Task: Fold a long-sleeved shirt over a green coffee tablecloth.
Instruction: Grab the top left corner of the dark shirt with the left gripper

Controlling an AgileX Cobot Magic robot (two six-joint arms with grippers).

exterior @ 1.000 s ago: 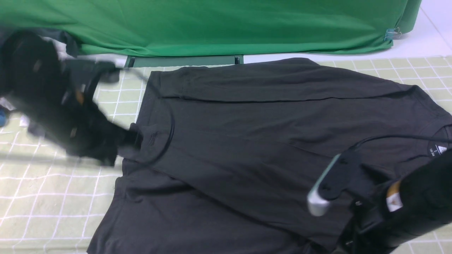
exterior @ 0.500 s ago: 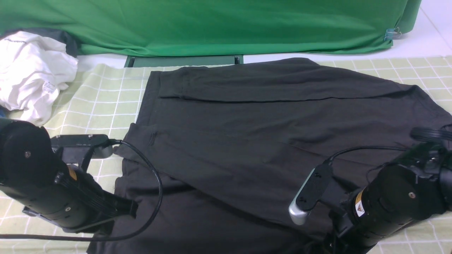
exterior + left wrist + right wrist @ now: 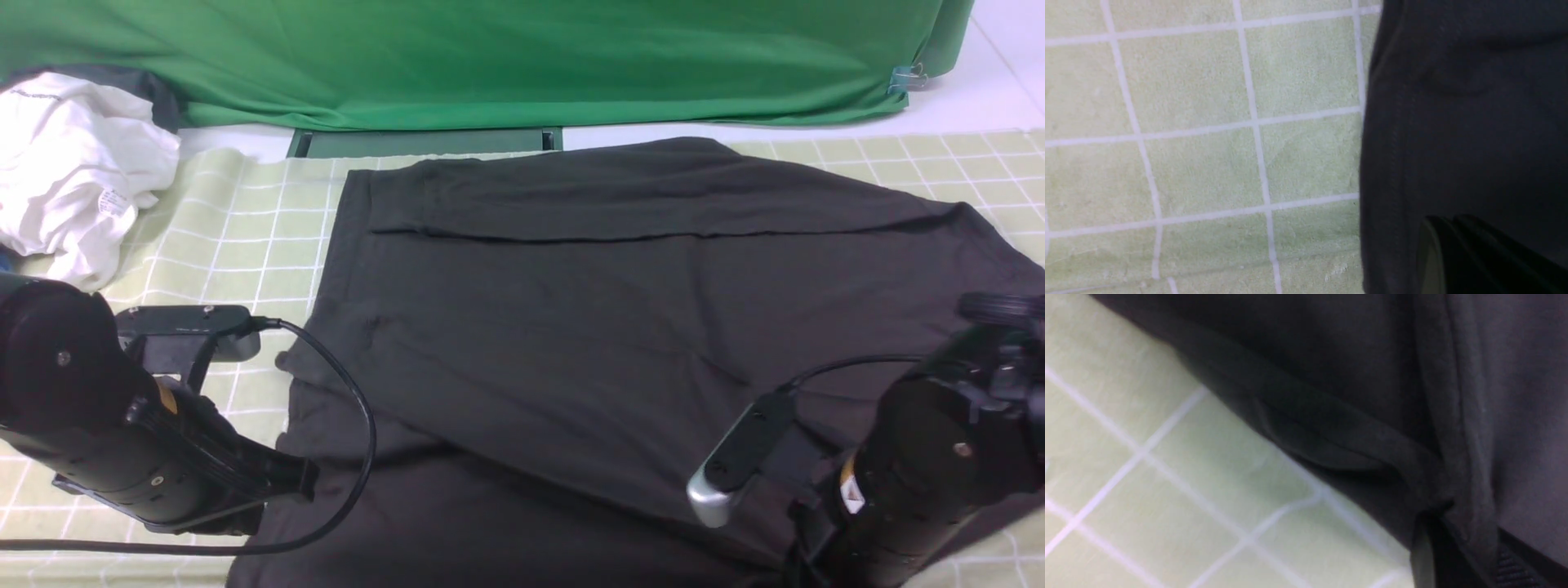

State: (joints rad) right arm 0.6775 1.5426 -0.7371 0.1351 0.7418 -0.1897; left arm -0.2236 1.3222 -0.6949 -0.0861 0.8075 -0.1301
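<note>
The black long-sleeved shirt [image 3: 555, 327] lies spread on the pale green grid-lined coffee tablecloth [image 3: 245, 237], with one sleeve folded across its far side. My left gripper [image 3: 304, 482] rests shut at the shirt's near left edge. In the left wrist view the left gripper [image 3: 1447, 249] lies over the dark shirt [image 3: 1453, 102] beside the tablecloth [image 3: 1200, 122], with no cloth seen between its jaws. My right gripper [image 3: 1461, 547] is shut on a bunched fold at the edge of the shirt [image 3: 1351, 355], above the tablecloth [image 3: 1126, 457]. In the front view those jaws are out of the picture, below its bottom edge.
A crumpled white garment [image 3: 73, 171] sits at the far left. Plain bright green fabric [image 3: 490, 57] hangs along the back, pinned by a blue clip [image 3: 902, 79]. A black cable [image 3: 359, 441] loops from the left arm over the shirt's left part.
The left arm swung down from the far left to the shirt's near left edge. The right gripper closed on the shirt and drew it slightly rightward; its collar label no longer shows.
</note>
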